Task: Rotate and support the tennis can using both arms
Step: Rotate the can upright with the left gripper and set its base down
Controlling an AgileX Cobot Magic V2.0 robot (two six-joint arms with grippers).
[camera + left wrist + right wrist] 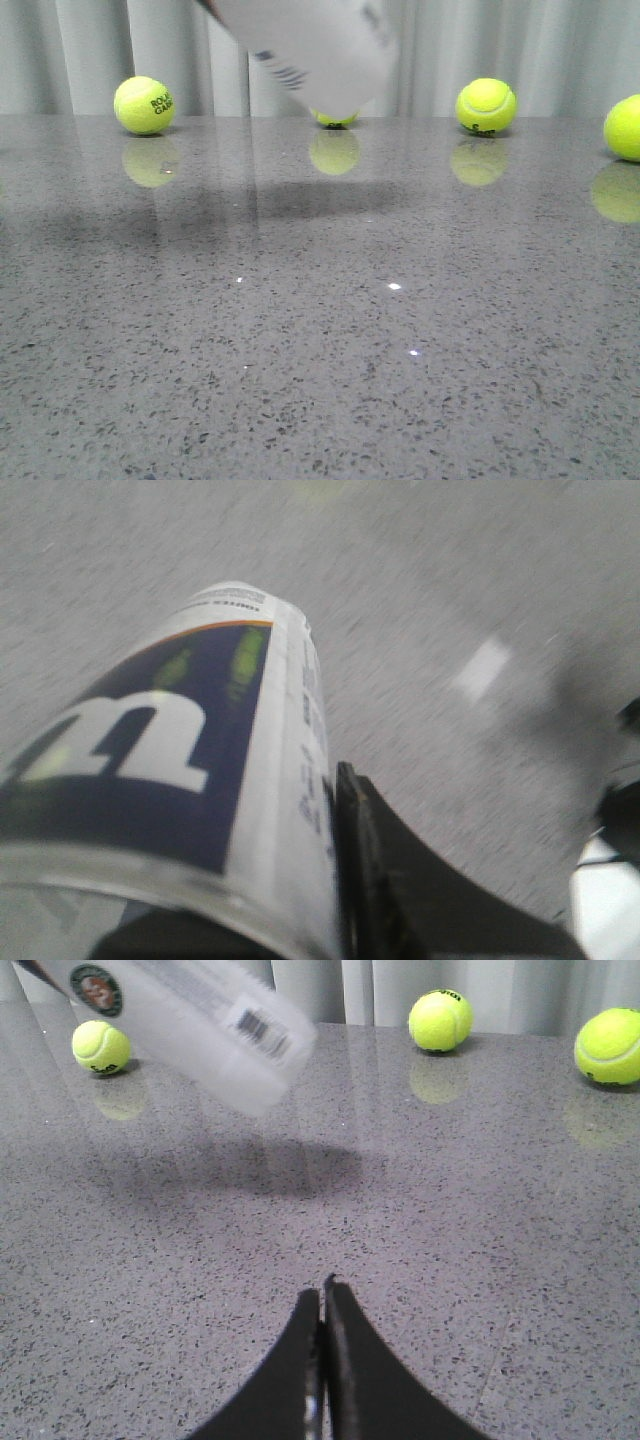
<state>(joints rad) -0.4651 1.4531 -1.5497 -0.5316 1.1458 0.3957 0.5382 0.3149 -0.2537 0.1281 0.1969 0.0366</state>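
Note:
The tennis can (310, 55) hangs tilted in the air above the back middle of the table, blurred, its lower end pointing right. In the left wrist view the can (170, 780) fills the lower left of the frame, with navy panel, white "W" and orange stripe. My left gripper is shut on it, and one black finger (375, 880) presses its side. In the right wrist view the can (190, 1020) floats at the far left with its round badge showing. My right gripper (322, 1295) is shut and empty, low over the table, well short of the can.
Several yellow-green tennis balls sit along the back of the grey speckled table (320, 350): one far left (145, 105), one behind the can (335, 118), one right (486, 105), one at the right edge (625, 127). White curtains hang behind.

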